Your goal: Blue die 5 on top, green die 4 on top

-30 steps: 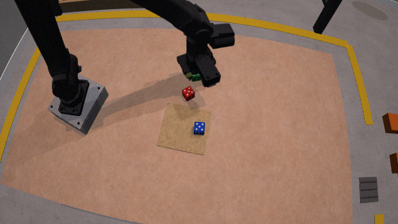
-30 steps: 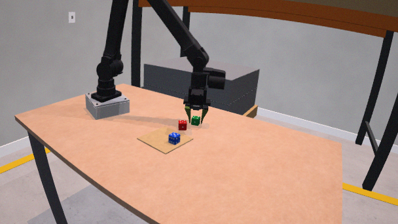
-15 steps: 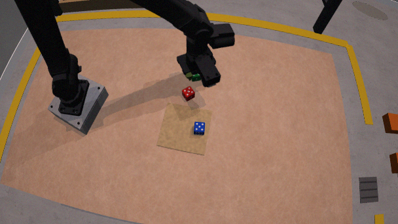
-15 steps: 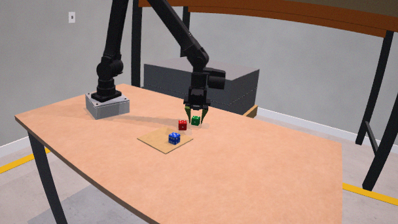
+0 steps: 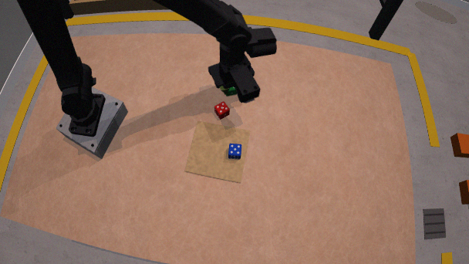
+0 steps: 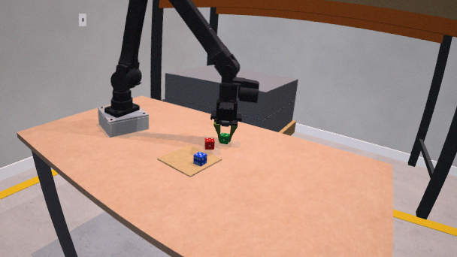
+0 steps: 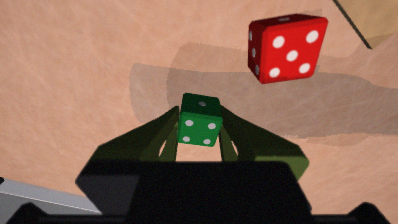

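The green die (image 5: 231, 91) (image 6: 224, 138) (image 7: 200, 129) is off the mat, with 4 on its upper face and 1 on the side facing the exterior camera. My gripper (image 6: 225, 140) (image 7: 198, 111) points down and is shut on the green die, a finger against each of two opposite sides. The red die (image 5: 221, 110) (image 6: 210, 143) (image 7: 292, 54) lies on the table between the green die and the mat, 5 on top. The blue die (image 5: 234, 150) (image 6: 200, 158) lies on the mat (image 5: 208, 164) (image 6: 177, 162) (image 7: 382, 17), 5 on top. The green die's underside is hidden.
The red die is close beside the gripper, toward the mat. The arm's grey base block (image 5: 112, 135) (image 6: 129, 125) stands on the table at the left. A large dark grey box (image 6: 278, 103) stands behind the table in the exterior view.
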Tool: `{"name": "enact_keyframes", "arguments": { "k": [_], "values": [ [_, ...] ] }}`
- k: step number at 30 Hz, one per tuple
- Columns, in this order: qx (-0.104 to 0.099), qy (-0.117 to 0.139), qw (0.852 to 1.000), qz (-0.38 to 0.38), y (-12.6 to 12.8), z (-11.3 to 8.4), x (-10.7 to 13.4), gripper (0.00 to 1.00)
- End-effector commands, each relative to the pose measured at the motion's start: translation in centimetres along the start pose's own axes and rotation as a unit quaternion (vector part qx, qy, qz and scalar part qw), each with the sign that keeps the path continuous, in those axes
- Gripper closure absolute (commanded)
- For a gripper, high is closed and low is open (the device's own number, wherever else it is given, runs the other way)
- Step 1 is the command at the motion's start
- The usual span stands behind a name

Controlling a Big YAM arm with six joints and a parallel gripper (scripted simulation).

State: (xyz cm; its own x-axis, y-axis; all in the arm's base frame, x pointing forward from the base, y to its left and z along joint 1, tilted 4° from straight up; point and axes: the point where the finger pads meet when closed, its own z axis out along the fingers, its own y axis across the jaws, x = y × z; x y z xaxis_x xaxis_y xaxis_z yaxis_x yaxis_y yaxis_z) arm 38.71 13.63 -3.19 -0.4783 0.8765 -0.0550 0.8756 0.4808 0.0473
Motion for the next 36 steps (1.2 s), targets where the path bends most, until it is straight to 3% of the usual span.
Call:
{"name": "enact_keyframes", "arguments": {
  "k": [1,21,26,29,36],
  "values": [
    [-0.006,-0.003,1.000,0.003,0.4,0.4,-0.8,0.74],
    [-0.007,-0.003,1.000,0.003,0.5,0.3,-0.8,0.74],
    [-0.032,-0.007,0.999,0.007,2.4,-3.5,-1.2,0.74],
    [-0.032,-0.007,0.999,0.008,2.4,-4.1,-1.2,0.74],
    [-0.035,-0.006,0.999,0.003,2.5,-9.6,-0.3,0.74]
  ]
}}
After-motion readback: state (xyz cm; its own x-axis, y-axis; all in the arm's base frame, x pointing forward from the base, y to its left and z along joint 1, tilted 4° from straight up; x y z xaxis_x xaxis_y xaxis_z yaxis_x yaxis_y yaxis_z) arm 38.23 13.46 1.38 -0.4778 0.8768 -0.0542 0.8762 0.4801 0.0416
